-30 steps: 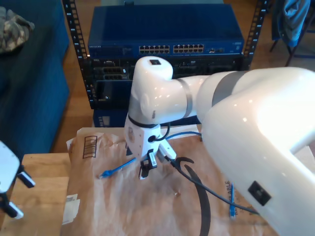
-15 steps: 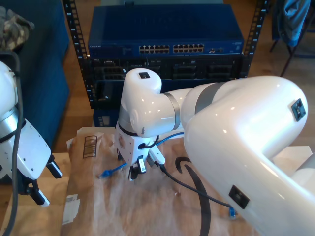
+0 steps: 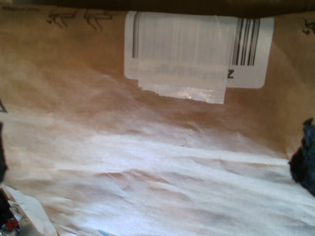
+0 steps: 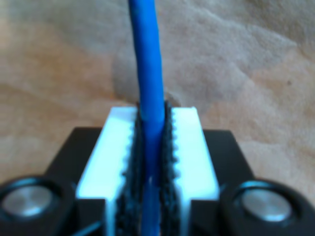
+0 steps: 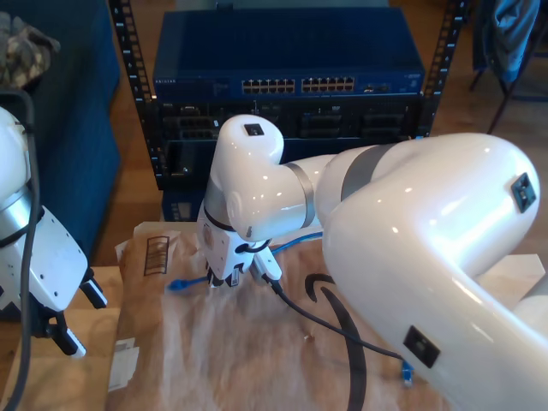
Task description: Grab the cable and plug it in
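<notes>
Here, my second gripper [image 4: 152,147] clamping cable [image 4: 149,73]

Both arms are glossy white plastic shells, big rounded links with grey bands at the joints and small black square markings on the caps. A thick dark cable loops off the wrist of the arm at the middle of the exterior view. My second gripper [image 4: 151,147] has white fingers [image 4: 194,147] lined with black ribbed pads on a black body, plus two round silver screws. My first gripper [image 5: 73,321] is white with white-tipped black fingers and a dark cable running alongside.
</notes>
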Available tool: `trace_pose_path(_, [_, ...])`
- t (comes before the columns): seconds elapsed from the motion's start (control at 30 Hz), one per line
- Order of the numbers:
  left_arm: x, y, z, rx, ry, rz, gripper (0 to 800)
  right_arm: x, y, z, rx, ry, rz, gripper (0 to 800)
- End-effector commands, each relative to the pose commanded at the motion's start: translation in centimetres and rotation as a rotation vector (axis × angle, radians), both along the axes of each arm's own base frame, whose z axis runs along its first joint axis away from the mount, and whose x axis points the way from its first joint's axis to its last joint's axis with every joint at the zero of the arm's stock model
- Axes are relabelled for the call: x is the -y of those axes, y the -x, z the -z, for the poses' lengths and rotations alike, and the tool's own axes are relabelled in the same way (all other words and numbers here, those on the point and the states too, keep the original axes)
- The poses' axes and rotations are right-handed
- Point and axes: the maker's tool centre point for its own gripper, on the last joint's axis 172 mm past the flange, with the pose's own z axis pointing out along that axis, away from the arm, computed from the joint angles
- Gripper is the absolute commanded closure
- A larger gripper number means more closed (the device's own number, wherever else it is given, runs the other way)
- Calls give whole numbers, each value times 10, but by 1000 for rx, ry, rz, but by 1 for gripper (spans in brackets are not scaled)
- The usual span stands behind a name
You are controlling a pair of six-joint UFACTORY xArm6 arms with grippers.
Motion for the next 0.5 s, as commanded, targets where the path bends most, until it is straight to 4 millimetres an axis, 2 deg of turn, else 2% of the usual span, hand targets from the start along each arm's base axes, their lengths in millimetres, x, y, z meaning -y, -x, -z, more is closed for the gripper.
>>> trace_pose_path(0.1, [-2,-9,-9,22,-4,-4,0,8,7,-18,-32,3,6,798])
trace_pose_path(0.17, [2,-17,-16,36,-3,-14,0,24,1,-32,-38,-2,52,798])
trace_pose_path(0.33, [38,-34,-31,61,-5,27,0,90,2,-49,-75,7,181,798])
trace_pose_path(0.43, [73,-44,-47,80,-1,54,0,142,2,-66,-64,-8,278,798])
trace_pose_path(0.5, [95,-56,-63,113,9,72,0,166,10,-75,-53,-17,319,798])
